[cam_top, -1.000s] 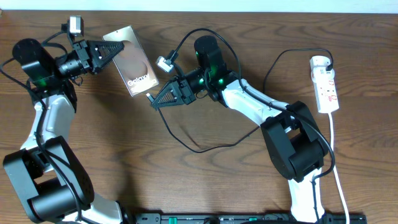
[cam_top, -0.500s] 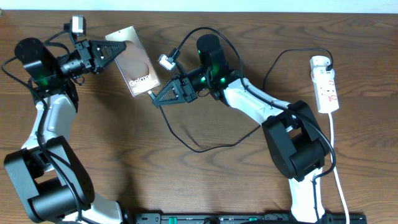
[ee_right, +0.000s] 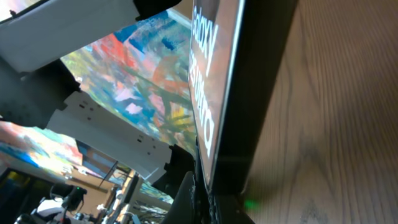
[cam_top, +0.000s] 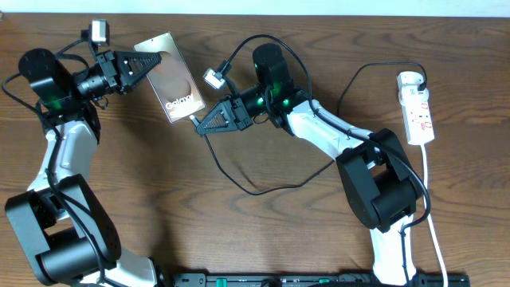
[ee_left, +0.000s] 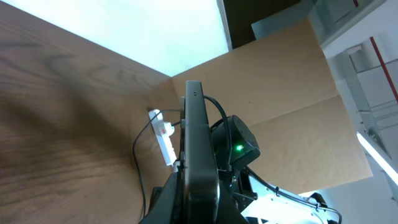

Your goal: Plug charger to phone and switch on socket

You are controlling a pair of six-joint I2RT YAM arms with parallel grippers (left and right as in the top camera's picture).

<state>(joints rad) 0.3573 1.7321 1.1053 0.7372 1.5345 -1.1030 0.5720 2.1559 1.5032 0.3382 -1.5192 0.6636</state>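
Now the plugging step is underway: the left gripper [cam_top: 154,68] is clamping the glossy bronze-brown phone [cam_top: 180,89] near the far-left corner. The right gripper [cam_top: 200,126], apparently pinching the thin black charger cable [cam_top: 256,193], is needing fine tip-to-port alignment. The white power-strip socket [cam_top: 417,108] is waiting near the right edge.

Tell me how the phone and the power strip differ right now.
Colour: the phone is glossy bronze-brown; the power strip is white with red marks. Shape: the phone is broader, the power strip narrower. Handling: the left hand grips the phone, and the right hand holds the black cable at its end; the power strip lies far from both hands. Both are elongated rectangles.
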